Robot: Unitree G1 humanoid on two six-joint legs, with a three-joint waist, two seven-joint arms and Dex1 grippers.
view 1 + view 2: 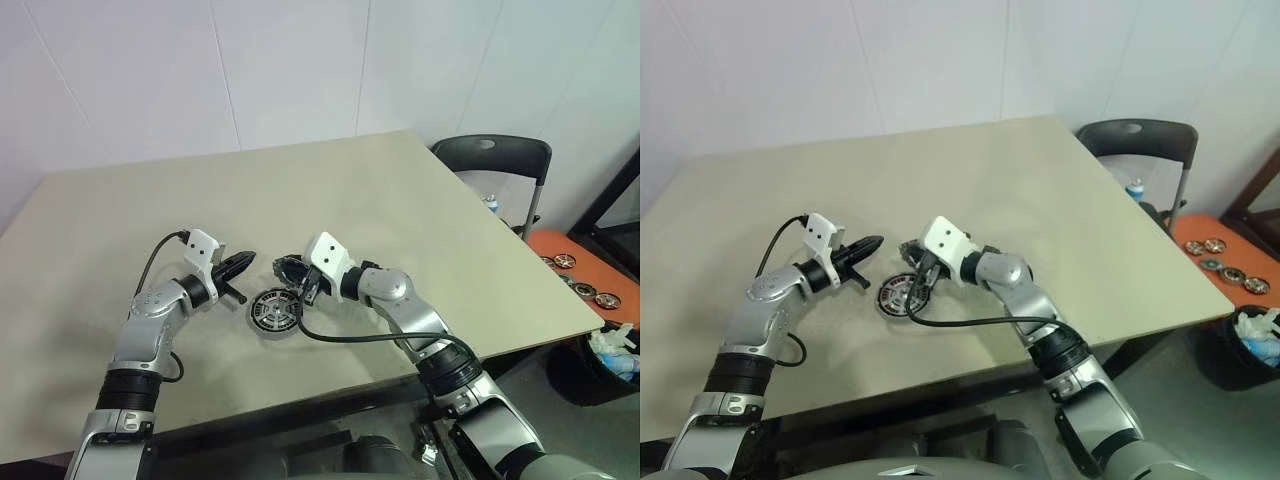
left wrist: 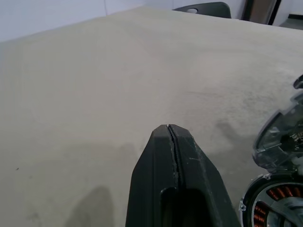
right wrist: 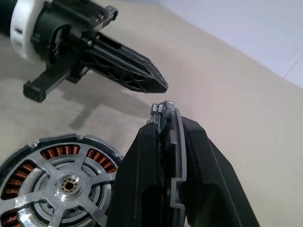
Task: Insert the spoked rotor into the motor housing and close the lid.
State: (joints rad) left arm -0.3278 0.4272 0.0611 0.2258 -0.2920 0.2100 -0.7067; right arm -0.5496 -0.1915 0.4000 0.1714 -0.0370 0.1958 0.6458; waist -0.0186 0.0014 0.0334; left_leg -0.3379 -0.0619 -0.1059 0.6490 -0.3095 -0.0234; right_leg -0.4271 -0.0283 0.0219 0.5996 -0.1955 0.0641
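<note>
a wide beige matte bench (image 1: 330,190) fills the space before a plain white wall, its far and right edges running clean, with most of its top bare around the work. off the right edge stands a dark chair (image 1: 495,160), and beyond it an orange surface (image 1: 590,270) carries a few small round metal parts. near the front middle of the bench lies the motor housing (image 1: 276,310), a squat round metal disc with copper-brown windings showing between the silvery spokes of the spoked rotor (image 3: 66,184), which sits in it with its small hub at the centre. just above and beside the housing the right pincer (image 1: 292,270) is clamped on the lid (image 3: 171,156), a thin silver-grey notched disc held on edge between its black fingers, clear of the housing. the left pincer (image 1: 243,262) hovers just beside it, its two black fingers pressed together with nothing between them, tips pointing toward the lid.
</note>
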